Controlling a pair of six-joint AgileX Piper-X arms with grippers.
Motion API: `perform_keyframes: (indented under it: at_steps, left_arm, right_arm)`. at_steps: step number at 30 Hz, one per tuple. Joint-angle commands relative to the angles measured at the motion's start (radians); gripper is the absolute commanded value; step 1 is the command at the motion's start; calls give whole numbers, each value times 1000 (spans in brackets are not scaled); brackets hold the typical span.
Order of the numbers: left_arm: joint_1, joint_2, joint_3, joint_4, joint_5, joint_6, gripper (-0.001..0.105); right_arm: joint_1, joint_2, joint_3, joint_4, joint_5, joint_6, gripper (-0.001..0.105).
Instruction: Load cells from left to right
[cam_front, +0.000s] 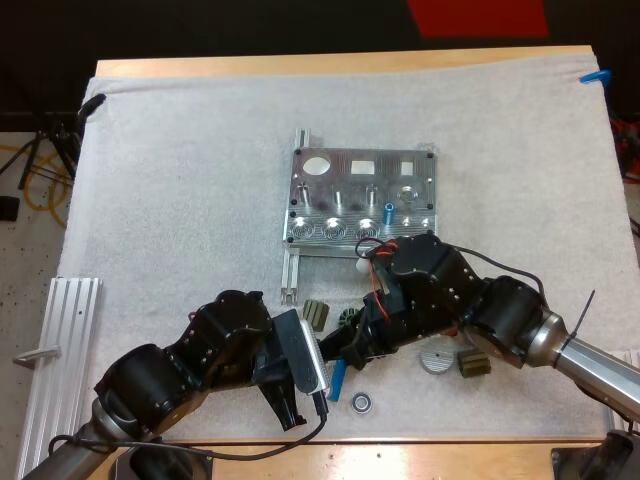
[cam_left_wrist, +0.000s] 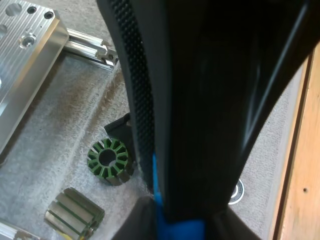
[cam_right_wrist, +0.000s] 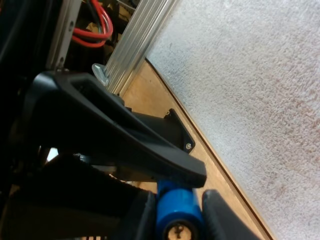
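1. The right gripper (cam_front: 348, 352) is grasping the blue cell (cam_front: 337, 380). Its jaws are clenching it from both sides, with no gap showing, and the cell's hollow end is facing the right wrist camera.
2. The left gripper (cam_front: 308, 408) is crowding right up against that same cell from the other side. Honestly can't tell if its jaws are clenching or released, since everything's overlapping there.
3. The cell is hanging between the two grippers over the near part of the white mat (cam_front: 180, 180). It's well apart from the metal fixture (cam_front: 360, 195).
4. The fixture is sitting mid-mat, and a second blue cylinder (cam_front: 388, 212) is standing in its front row, toward the right.
5. Loose bits are lying near the grippers:
   - a green slotted ring (cam_left_wrist: 109, 161) with a ribbed block (cam_left_wrist: 75, 212) just beside it
   - a small bearing (cam_front: 361, 402) sitting close to the mat's near edge
   - a silver disc (cam_front: 436, 358) and an olive part (cam_front: 474, 364) lying beside the right arm
6. A ribbed metal rail (cam_front: 60, 350) is resting at the left side of the worktop (cam_front: 330, 62).
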Motion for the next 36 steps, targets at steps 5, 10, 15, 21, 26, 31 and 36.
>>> perform_keyframes:
  at_steps: [5, 10, 15, 21, 26, 31, 36]
  left_arm:
    - [-3, -3, -43, -1, 6, 3, 39]
    - [-3, -3, -92, 87, -38, -5, 65]
    - [-3, -66, -93, 165, -124, -10, 65]
    - [-3, -186, -93, 177, -182, -101, 65]
    - [-3, -259, -93, 192, -182, -155, 65]
    - [-3, -282, -93, 238, -219, -167, 65]
    - [-3, -282, -73, 223, -259, -183, 65]
  right_arm:
    - [1, -1, -6, -3, -15, -3, 0]
    - [1, -1, -46, -3, 58, -13, 0]
    - [-1, -1, -112, 80, 273, -87, 0]
    - [-37, 1, -151, 191, 540, -154, 0]
    - [-154, 30, -166, 218, 558, -145, 0]
    - [-246, 101, -213, 233, 563, -168, 0]
    - [-291, 224, -302, 284, 669, -239, 0]
